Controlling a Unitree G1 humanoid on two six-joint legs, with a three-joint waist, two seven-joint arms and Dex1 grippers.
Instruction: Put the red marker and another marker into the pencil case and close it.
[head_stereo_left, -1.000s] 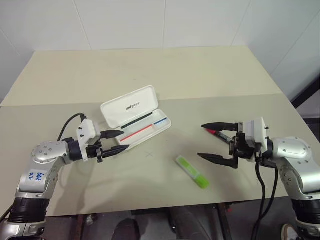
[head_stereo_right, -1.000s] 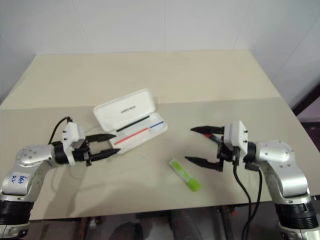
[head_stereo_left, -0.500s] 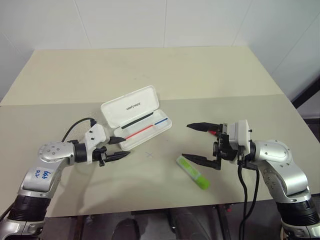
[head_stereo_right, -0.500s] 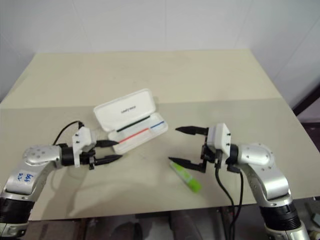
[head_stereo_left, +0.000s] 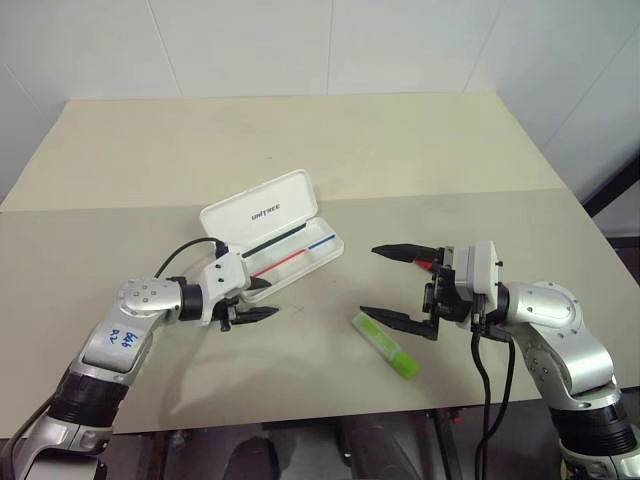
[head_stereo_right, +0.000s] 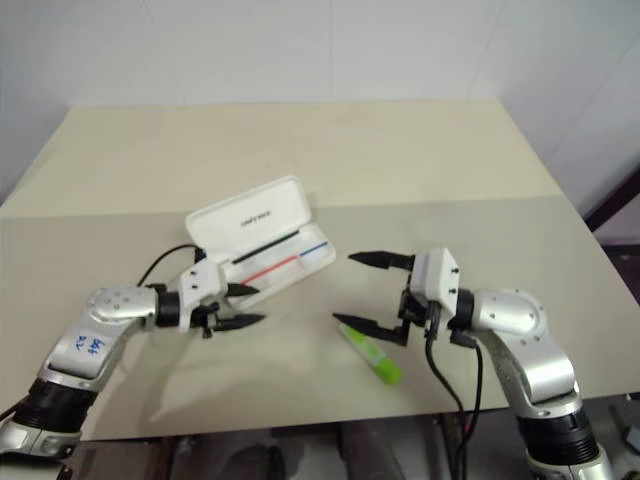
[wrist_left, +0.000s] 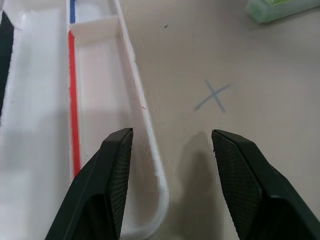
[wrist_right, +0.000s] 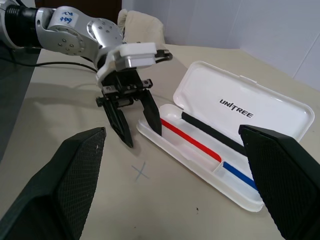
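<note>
nearest the table's front edge, the chunky lime-green highlighter (head_stereo_left: 385, 345) lies just below the right gripper (head_stereo_left: 388, 283), whose black fingers stand spread wide with nothing between them. behind its upper finger peeks the red-capped black marker (head_stereo_left: 426, 264). the left gripper (head_stereo_left: 257, 299), partly open and empty, straddles the near rim of the open white plastic pencil case (head_stereo_left: 268, 233) beyond.
</note>
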